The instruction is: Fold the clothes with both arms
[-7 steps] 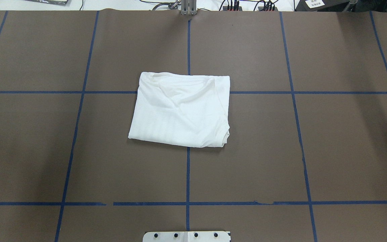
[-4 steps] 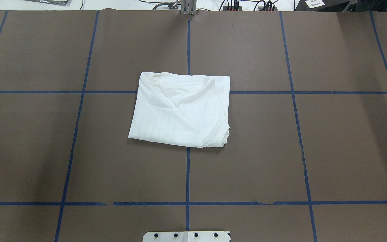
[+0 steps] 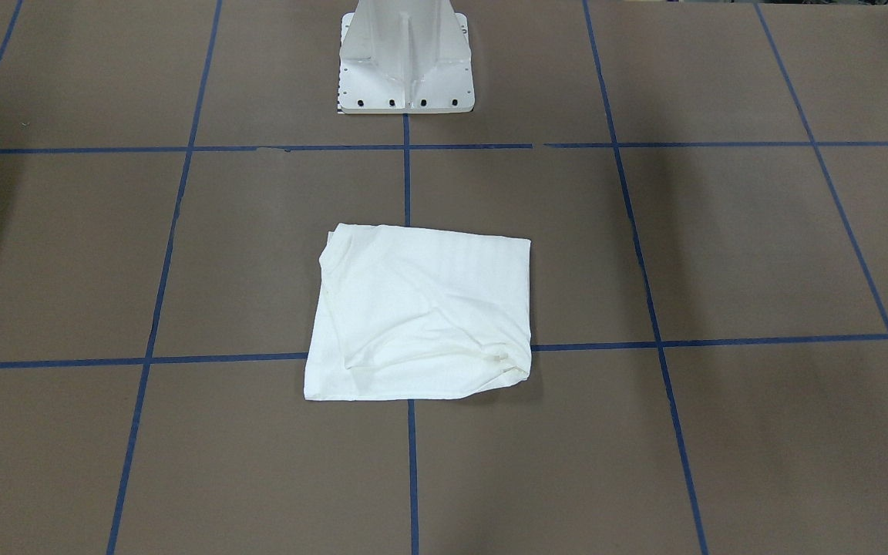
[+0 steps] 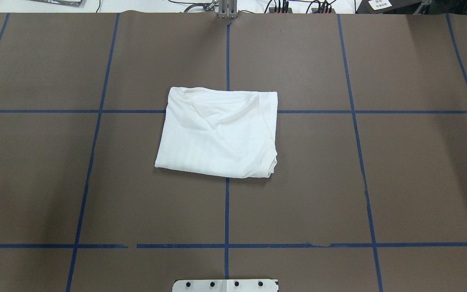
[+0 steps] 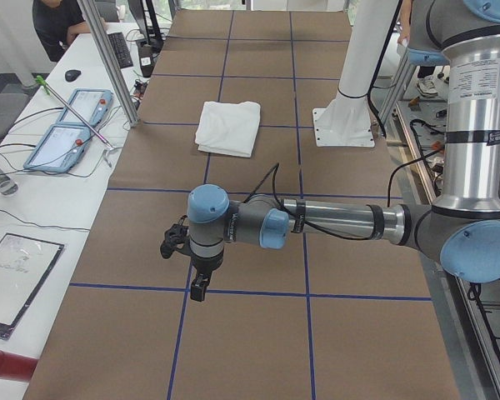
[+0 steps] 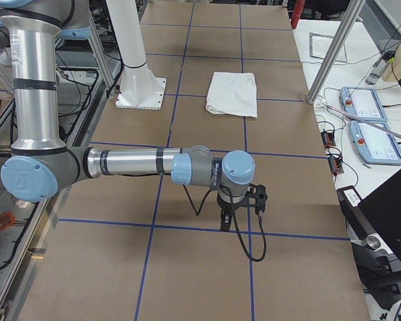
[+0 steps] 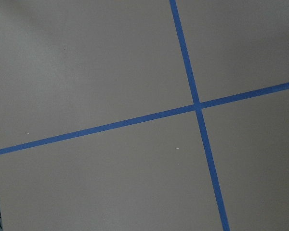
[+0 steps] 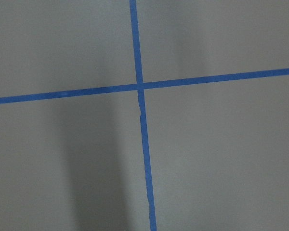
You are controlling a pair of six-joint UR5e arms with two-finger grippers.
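The white shirt [image 4: 217,132] lies folded into a compact rectangle at the middle of the brown table; it also shows in the front view [image 3: 421,316], left view [image 5: 228,127] and right view [image 6: 232,93]. No collar label or printed text shows. Both arms are outside the overhead and front views. The left gripper [image 5: 198,287] hangs over the table's left end, far from the shirt. The right gripper [image 6: 225,221] hangs over the right end, also far from it. I cannot tell whether either is open or shut. Both wrist views show only bare table and blue tape.
The table [image 4: 339,182] is brown with a blue tape grid. The white pedestal base [image 3: 405,62] stands at the robot's edge. A side desk holds tablets [image 5: 67,125] and cables; a laptop [image 6: 387,221] sits by the right end. A person [image 5: 54,25] sits at the far corner.
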